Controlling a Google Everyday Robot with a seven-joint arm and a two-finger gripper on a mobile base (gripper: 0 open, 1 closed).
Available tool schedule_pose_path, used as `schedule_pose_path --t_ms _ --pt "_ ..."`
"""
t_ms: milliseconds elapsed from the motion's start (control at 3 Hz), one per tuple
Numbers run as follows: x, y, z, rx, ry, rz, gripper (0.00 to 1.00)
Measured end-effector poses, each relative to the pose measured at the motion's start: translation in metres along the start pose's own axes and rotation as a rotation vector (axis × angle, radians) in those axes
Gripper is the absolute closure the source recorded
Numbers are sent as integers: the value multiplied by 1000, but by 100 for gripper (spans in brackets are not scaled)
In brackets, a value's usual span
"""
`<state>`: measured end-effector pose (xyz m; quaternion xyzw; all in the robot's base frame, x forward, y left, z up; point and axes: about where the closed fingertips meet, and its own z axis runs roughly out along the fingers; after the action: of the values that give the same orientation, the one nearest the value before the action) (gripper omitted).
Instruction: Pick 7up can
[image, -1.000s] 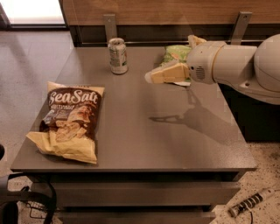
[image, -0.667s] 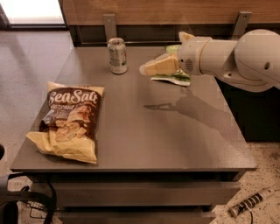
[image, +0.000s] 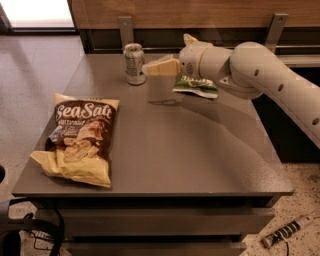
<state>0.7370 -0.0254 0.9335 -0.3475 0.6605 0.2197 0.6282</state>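
Observation:
The 7up can (image: 134, 63) stands upright at the back of the grey table (image: 200, 150), left of centre. It is silvery with a shiny top. My gripper (image: 152, 68) reaches in from the right on a white arm, above the table. Its cream fingertips point left and lie just right of the can, level with its middle. I cannot tell whether they touch it.
A brown and yellow Sea Salt chip bag (image: 80, 137) lies flat at the table's front left. A green chip bag (image: 196, 86) lies at the back, partly hidden under my arm. A wooden wall with metal brackets runs behind the table. A cable lies on the floor at lower right.
My gripper has moved left across the back of the table, from over the green bag to right beside the can. The can and both bags have not moved.

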Motion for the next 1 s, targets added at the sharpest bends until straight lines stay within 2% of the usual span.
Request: schedule_pose_path --t_ms 667,1000 --pt "19 15 67 -113 21 69 0" --pt "23 28 91 -137 14 98 0"
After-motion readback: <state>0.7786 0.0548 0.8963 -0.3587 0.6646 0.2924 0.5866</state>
